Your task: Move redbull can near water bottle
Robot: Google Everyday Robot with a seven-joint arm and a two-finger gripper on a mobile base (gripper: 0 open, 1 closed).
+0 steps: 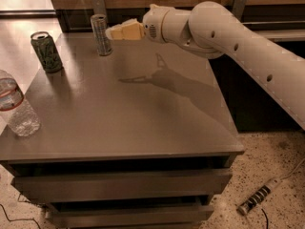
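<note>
The redbull can [100, 35] is a slim silvery can standing upright at the back of the grey table [128, 109]. The water bottle [16, 106] is clear crinkled plastic with a white, red-edged label and stands at the table's left front edge. My gripper [110, 32], with pale yellow fingers, reaches in from the right on the white arm [224, 32]. It hovers just right of the redbull can at about its upper half, apart from it or barely touching.
A wider green can [46, 51] stands at the left back of the table, between the redbull can and the bottle. Drawers sit under the table top. A power strip [257, 199] lies on the speckled floor at right. A wooden wall runs behind.
</note>
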